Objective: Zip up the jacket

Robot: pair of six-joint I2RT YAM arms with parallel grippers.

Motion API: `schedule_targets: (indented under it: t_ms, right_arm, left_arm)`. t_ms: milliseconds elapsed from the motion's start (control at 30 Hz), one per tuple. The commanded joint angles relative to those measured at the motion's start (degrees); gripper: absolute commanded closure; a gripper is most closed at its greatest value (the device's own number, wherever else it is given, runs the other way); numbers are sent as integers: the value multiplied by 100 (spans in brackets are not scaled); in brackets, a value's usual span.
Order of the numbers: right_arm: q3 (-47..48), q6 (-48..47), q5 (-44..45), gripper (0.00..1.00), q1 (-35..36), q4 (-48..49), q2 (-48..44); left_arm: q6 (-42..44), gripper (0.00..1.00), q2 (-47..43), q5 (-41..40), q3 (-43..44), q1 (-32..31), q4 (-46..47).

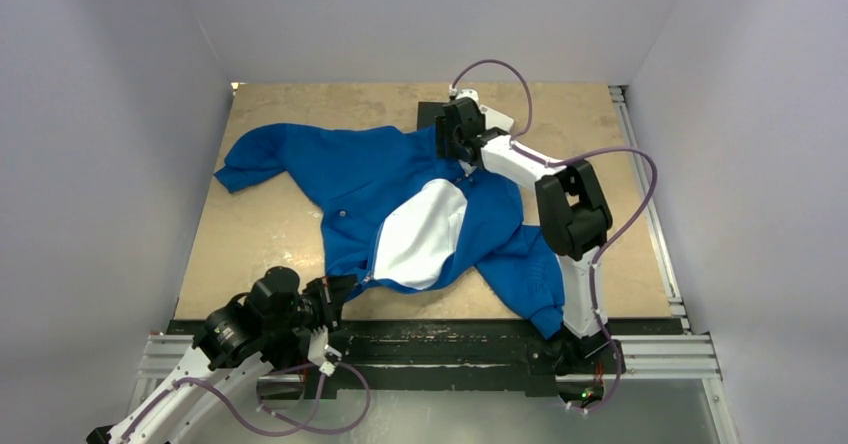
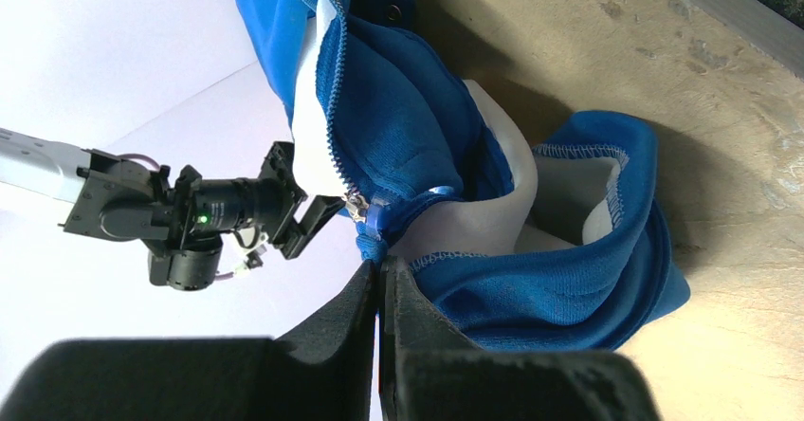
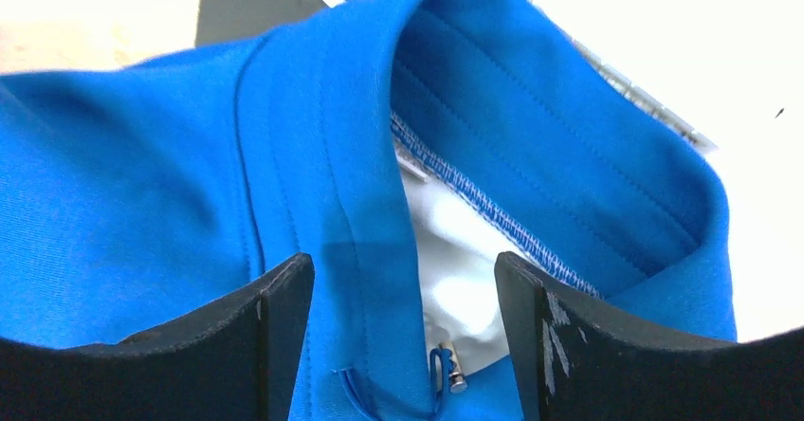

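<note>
Blue jacket [image 1: 380,169], left fingers [image 2: 394,281] pinching hem [image 2: 374,227], right fingers [image 3: 555,340] spread at collar [image 3: 531,127]

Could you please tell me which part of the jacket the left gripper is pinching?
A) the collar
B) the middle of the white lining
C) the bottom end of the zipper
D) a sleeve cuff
C: the left gripper is shut on the jacket right where the zipper ends.

Bright, even light is seen throughout; soft shadows are thrown just beside the jacket [image 2: 427,127], and pale backgrounds beyond it are washed out.
</note>
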Motion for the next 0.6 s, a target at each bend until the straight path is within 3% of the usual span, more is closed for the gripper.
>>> schedule_targets:
  t_ms: [0,133,200,267,333,367,567]
  right_arm:
    - [-5,145,-640,26,-267,341,-190]
    - [-248,163,-1849,28,-436,1236,-232]
    - [-15,187,-2128,33,-481,1212,-66]
    - [405,144,-2169,53,-510,877,206]
    - [628,151,-2010,91,-574,751,250]
    - [640,198,-1933,100,-633,771,157]
    - [152,550,-409,100,-1282,656,-840]
  left_arm:
    - [11,100,60,60,198,-17,135]
    - [-12,100,81,20,202,-13,166]
    - [-4,100,79,18,189,-13,184]
    - [5,100,78,35,177,-15,230]
    - [14,100,86,31,162,-13,257]
    - [13,100,88,18,158,-17,261]
    - [92,100,94,41,-47,-17,503]
